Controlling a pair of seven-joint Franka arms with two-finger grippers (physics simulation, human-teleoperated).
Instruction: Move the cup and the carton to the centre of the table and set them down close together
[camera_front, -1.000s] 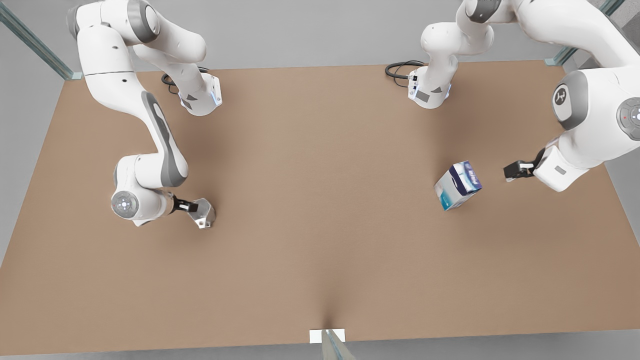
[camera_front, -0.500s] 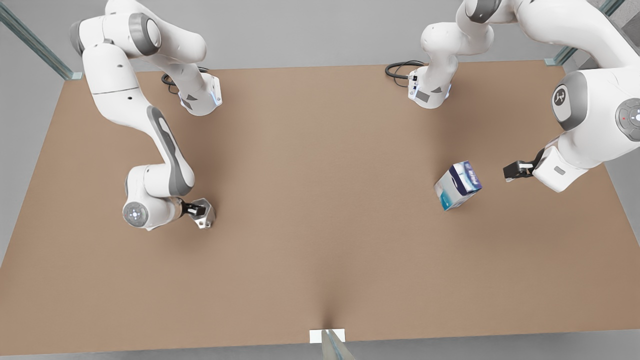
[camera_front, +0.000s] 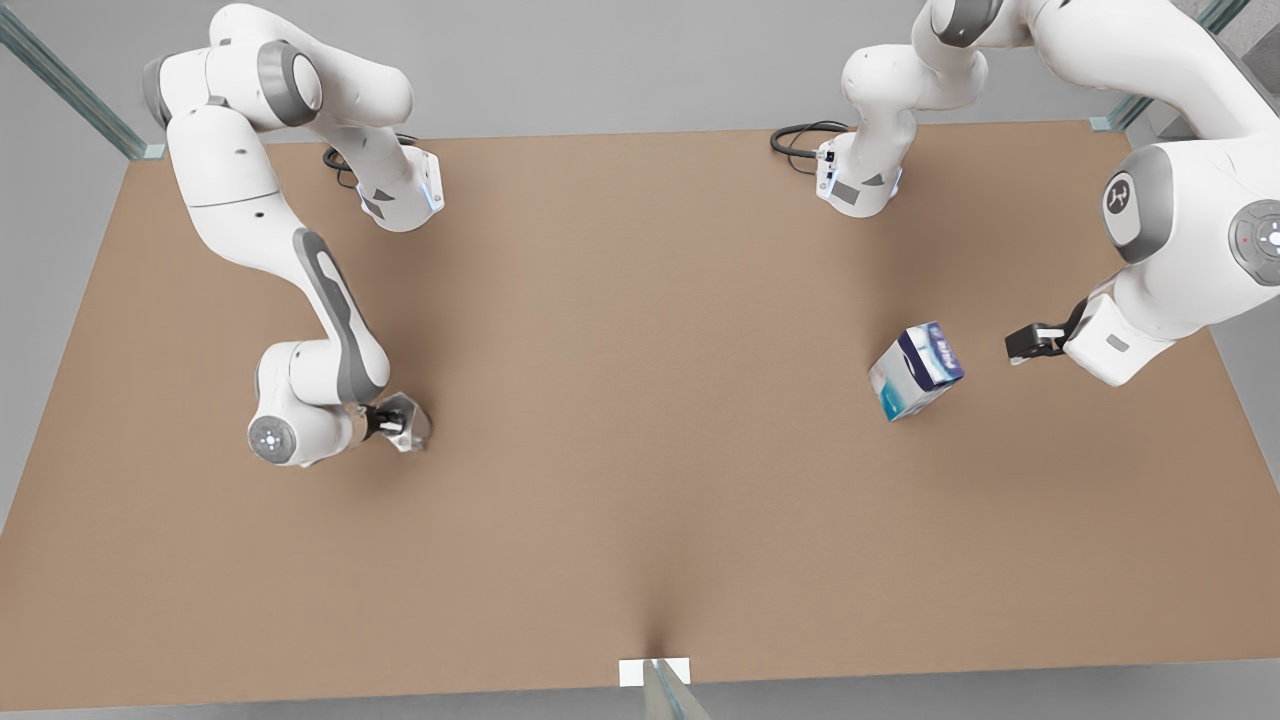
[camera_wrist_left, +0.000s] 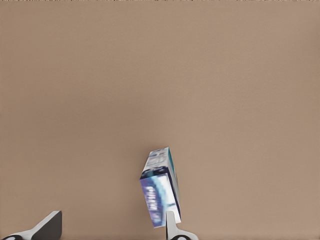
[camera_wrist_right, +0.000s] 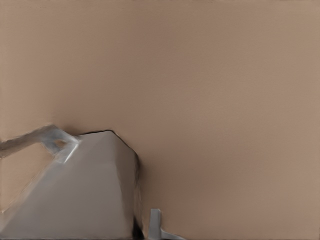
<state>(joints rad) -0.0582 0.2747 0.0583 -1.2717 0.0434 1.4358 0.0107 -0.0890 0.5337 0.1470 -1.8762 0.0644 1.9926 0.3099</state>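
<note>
The table (camera_front: 640, 400) carries both task objects, well apart, neither at its centre. The carton (camera_front: 916, 370) stands on the table toward the front view's right, tilted, dark blue top uppermost; in the left wrist view the carton (camera_wrist_left: 161, 192) sits just beyond the fingertips. The left gripper (camera_front: 1022, 343) hovers at about 3 o'clock from the carton, near it but apart. Its fingers (camera_wrist_left: 172, 227) are spread wide, released, with nothing between them; their bases are cut off at the frame edge. The cup (camera_front: 408, 424) is at the front view's left, with the right gripper (camera_front: 385, 421) at about 9 o'clock from it, right against its wall. In the right wrist view the cup (camera_wrist_right: 82, 192) is close to the camera and cut off by the frame edge, with one finger (camera_wrist_right: 156, 225) beside its wall and a second pale, blurred part across its far edge. Whether the pads press the cup cannot be told; the contact is hidden by the cup body and wrist.
</note>
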